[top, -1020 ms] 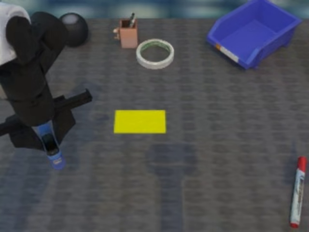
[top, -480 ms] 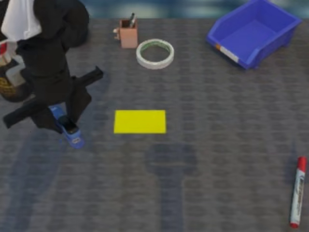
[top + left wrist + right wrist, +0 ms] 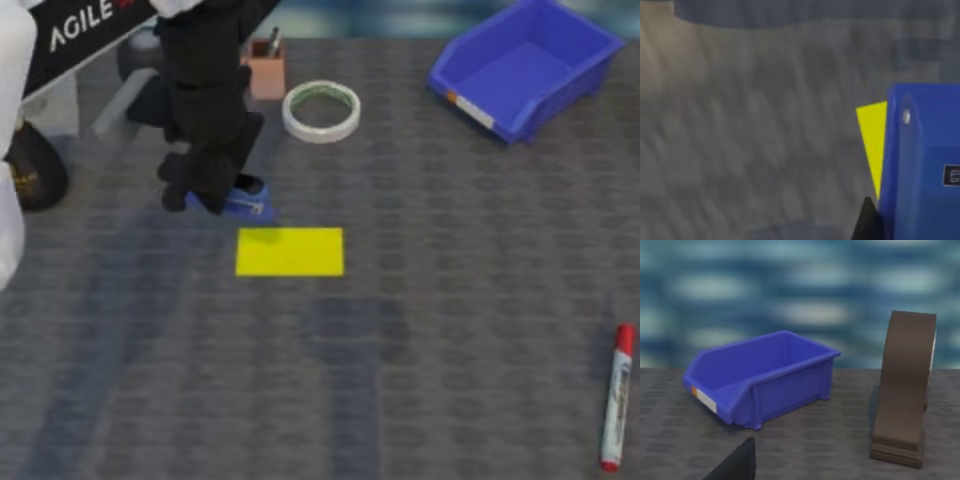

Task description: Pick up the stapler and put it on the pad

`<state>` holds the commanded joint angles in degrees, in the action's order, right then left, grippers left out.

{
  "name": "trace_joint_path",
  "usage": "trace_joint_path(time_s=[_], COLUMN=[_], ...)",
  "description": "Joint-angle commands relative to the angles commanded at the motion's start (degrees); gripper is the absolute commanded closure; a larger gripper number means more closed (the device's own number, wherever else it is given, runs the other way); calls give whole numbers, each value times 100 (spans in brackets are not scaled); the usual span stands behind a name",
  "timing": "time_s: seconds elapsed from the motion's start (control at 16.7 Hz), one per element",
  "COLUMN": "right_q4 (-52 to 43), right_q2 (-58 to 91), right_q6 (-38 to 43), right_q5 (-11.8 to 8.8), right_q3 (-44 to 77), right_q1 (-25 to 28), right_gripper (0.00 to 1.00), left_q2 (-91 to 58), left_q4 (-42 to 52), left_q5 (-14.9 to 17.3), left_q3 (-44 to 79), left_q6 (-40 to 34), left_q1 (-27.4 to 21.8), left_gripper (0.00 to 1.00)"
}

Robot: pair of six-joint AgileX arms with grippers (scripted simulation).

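The blue stapler (image 3: 247,204) hangs in my left gripper (image 3: 222,198), which is shut on it just beyond the far-left corner of the yellow pad (image 3: 290,251). In the left wrist view the stapler (image 3: 925,170) fills the frame's side, with a wedge of the pad (image 3: 874,137) behind it and one dark fingertip (image 3: 867,225) against it. My right gripper is out of the top view; its wrist view shows only one dark fingertip (image 3: 737,462).
A large blue bin (image 3: 525,65) stands at the far right. A white tape ring (image 3: 321,110) and a brown pen holder (image 3: 266,70) sit behind the pad. A red-and-white marker (image 3: 616,398) lies near the front right edge. A brown curved stand (image 3: 902,390) shows beside the bin.
My left arm has carried the stapler from the front left of the table rightward and toward the back, up to the pad's far-left corner. The pad and other objects have stayed put.
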<state>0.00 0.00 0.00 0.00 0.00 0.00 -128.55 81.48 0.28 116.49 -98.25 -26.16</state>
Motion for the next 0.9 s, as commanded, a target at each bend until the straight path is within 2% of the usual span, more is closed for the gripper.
trace_joint_path(time_s=[0.18,0.36,0.9], right_q4=[0,0,0], right_q2=[0,0,0], right_q6=[0,0,0], right_q5=[0,0,0], right_q3=[0,0,0], right_q1=[0,0,0], right_gripper=[0,0,0], left_q2=[-638,-1026,-1103], left_q4=[309,482,281], left_q5=[10,14,12], left_q3=[1046,1739,1667], left_q6=[-1193,-1896,-2056], left_q1=[-176,-289,-279], left_gripper=[100,100,100])
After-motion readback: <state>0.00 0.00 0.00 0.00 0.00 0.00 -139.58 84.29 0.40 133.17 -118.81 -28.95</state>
